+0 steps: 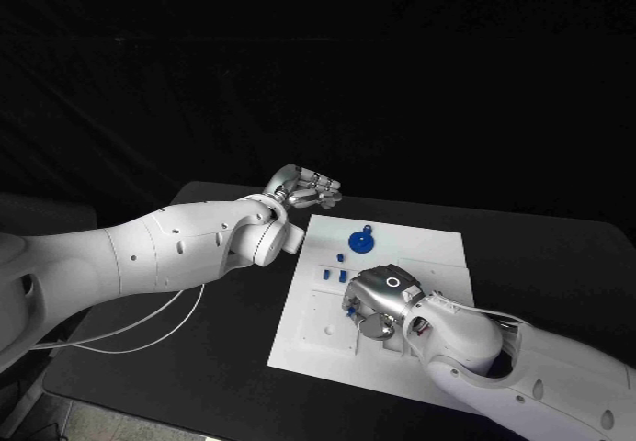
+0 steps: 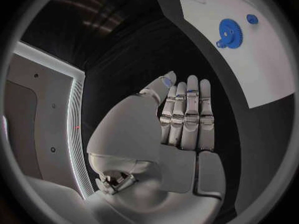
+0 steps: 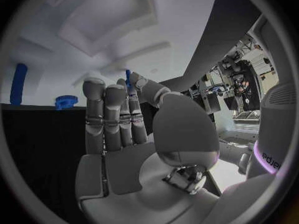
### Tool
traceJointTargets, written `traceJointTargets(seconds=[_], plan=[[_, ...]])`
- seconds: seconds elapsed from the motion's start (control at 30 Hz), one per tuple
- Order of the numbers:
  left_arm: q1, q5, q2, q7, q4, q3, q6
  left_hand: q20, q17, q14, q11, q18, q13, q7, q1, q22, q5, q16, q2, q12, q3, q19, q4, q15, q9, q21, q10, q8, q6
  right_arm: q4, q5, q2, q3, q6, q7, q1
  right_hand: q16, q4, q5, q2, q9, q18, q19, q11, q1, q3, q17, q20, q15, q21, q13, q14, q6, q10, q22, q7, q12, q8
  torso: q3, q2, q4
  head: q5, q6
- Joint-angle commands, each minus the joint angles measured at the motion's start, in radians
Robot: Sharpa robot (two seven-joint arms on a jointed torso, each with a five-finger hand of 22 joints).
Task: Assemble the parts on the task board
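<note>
The right hand (image 1: 381, 299) hung low over the middle of the board (image 1: 425, 253), pinching a thin blue pin (image 3: 128, 78) between thumb and fingertip, its other fingers held straight and close together. The step in hand looked like seating that pin in the board, with the insertion itself not yet made. The left hand (image 1: 303, 188) waited off the board's far left corner, over the black table (image 1: 557, 248), holding nothing, fingers straight and side by side.

A blue gear (image 1: 359, 242) lay on the far part of the board, a small blue knob (image 1: 366, 227) just beyond it, and short blue pegs (image 1: 332, 273) sat between the gear and the right hand.

The next move likely called for bringing the pin upright over its hole and pressing straight down; which hole could not be told, since the hand covered that stretch of board.

Room was tight on the far side, where the pegs stood near the fingers. The board's right half lay partly under the right hand and wrist, and the left hand was well apart from the work.
</note>
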Motion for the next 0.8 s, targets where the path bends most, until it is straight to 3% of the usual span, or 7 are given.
traceJointTargets(seconds=[0.03,0.33,0.5,0.8], plan=[[0.003,0.006,0.002,0.01,0.0,0.001,0.013,0.002,-0.001,-0.008,-0.001,0.005,0.0,0.001,-0.002,-0.001,-0.004,-0.004,0.006,0.004,-0.003,0.006,0.002,0.0,0.0,-0.005,-0.002,-0.002,0.003,0.004,-0.011,0.001,0.0,0.013,0.0,-0.001,-0.007,-0.002,-0.003,0.009,0.002,0.014,0.047,-0.001,-0.004,0.005,0.002,-0.009,-0.003,-0.001,0.001,0.005,0.005,0.004,-0.002,0.0,0.005,0.005,-0.0004,0.0,0.0004,0.0,-0.001],[0.003,0.006,0.005,0.009,-0.002,0.001,0.015,0.002,-0.001,-0.009,-0.001,0.006,0.0,0.001,-0.001,-0.003,-0.004,-0.004,0.006,0.004,-0.003,0.006,0.002,0.001,0.0,-0.005,-0.003,-0.003,0.003,0.002,-0.011,0.008,0.0,0.009,0.0,-0.002,-0.007,-0.003,-0.005,0.01,0.002,0.014,0.047,-0.001,-0.004,0.005,0.002,-0.009,-0.003,-0.001,0.001,0.006,0.006,0.004,-0.002,0.0,0.005,0.005,-0.001,0.0,-0.0003,0.001,-0.007],[0.003,0.006,0.006,0.008,-0.002,0.001,0.018,0.002,-0.001,-0.009,-0.001,0.006,0.0,0.001,-0.001,-0.003,-0.004,-0.004,0.006,0.004,-0.003,0.006,0.002,0.001,0.0,-0.005,-0.003,-0.003,0.003,-0.004,-0.014,0.012,0.0,0.009,0.0,-0.002,-0.007,-0.004,-0.006,0.01,0.002,0.014,0.047,-0.001,-0.003,0.006,0.002,-0.009,-0.003,-0.002,0.001,0.005,0.005,0.004,-0.003,0.0,0.005,0.005,-0.0007,0.0,-0.0002,0.003,-0.001],[0.003,0.006,0.008,0.006,-0.003,0.001,0.021,0.003,-0.001,-0.01,-0.001,0.007,0.0,0.001,-0.003,-0.005,-0.004,-0.004,0.006,0.004,-0.003,0.006,0.003,0.001,0.0,-0.005,-0.004,-0.003,0.002,-0.009,-0.017,0.017,-0.001,0.033,0.0,-0.002,-0.007,-0.004,-0.006,0.01,0.002,0.014,0.046,-0.001,-0.004,0.006,0.002,-0.009,-0.003,0.0,0.001,0.005,0.005,0.004,-0.003,0.0,0.005,0.005,-0.0007,0.0,-0.0001,0.002,-0.003]])
